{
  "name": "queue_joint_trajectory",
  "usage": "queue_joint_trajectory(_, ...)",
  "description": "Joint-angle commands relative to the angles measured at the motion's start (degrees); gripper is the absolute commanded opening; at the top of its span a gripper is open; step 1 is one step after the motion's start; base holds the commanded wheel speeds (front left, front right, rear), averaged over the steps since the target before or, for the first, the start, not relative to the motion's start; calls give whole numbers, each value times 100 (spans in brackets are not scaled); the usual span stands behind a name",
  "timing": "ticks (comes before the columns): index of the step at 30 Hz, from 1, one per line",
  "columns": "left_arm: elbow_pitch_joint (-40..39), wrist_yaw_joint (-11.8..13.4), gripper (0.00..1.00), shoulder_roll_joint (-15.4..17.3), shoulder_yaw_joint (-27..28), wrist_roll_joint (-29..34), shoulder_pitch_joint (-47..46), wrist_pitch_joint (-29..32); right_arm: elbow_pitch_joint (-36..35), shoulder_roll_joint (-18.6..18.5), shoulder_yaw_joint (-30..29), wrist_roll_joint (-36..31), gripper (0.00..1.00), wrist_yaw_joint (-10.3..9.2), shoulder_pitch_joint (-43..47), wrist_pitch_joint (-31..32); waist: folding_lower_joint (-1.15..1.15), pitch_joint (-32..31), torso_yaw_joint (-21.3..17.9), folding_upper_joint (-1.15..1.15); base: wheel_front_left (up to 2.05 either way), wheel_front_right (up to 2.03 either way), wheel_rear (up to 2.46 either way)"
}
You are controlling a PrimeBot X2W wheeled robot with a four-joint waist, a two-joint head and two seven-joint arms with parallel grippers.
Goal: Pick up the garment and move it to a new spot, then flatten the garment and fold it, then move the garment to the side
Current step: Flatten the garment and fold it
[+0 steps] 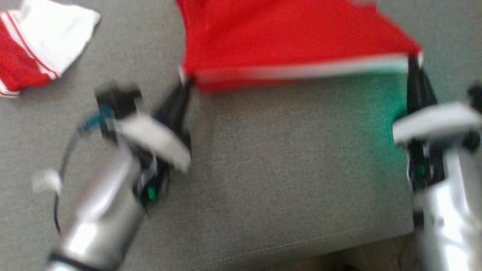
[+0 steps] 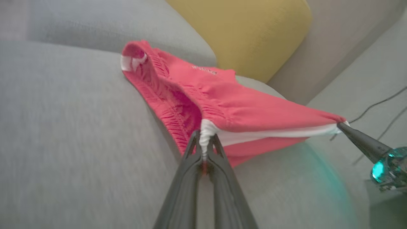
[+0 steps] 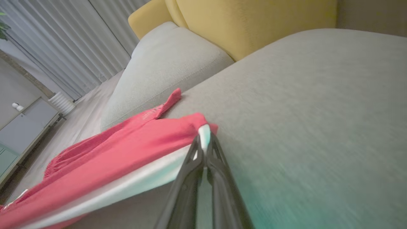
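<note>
Between the arms, bare grey cushion (image 1: 286, 158) runs from the garment's (image 1: 286, 34) taut hem (image 1: 301, 69) to its near edge. Left gripper (image 1: 186, 82) and right gripper (image 1: 412, 62), fingers pointing far, pinch its corners.

Garment (image 1: 293, 34) on sofa seat (image 1: 282, 158), near edge between left gripper (image 2: 203, 138), right gripper (image 3: 205, 136); second garment (image 1: 41, 41) well left.

R gripper (image 3: 205, 140) pinching red garment's (image 3: 127, 140) white hem over sofa (image 3: 302, 95).
</note>
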Motion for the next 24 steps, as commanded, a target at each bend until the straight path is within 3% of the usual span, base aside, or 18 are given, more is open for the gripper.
queue_joint_trajectory(1,-195,9,0,200,181,-23,32,-62,-231,-38,29,34,0,-4,109,-28,0,-256,73,0,0,0,0)
queue_joint_trajectory(6,-1198,70,0,396,114,-110,1807,-77,-1405,-58,-330,-112,0,-4,1996,272,0,-872,289,0,0,0,0)
queue_joint_trajectory(13,-2649,576,0,488,-157,-105,3497,-50,-3635,44,-994,-184,0,-4,4230,1216,0,-1031,541,0,0,0,0)
queue_joint_trajectory(17,-3207,709,0,477,-150,-174,3492,121,-4155,52,-1149,-99,0,-4,4072,1568,0,-882,674,0,0,0,0)
queue_joint_trajectory(21,-3483,736,0,374,-212,-128,3007,456,-4048,54,-1043,-243,0,-4,3165,1940,0,-658,847,0,0,0,0)
queue_joint_trajectory(24,-3582,761,0,120,-226,-232,2539,734,-3741,-28,-860,-554,0,-4,2337,2229,0,-426,1035,0,0,0,0)
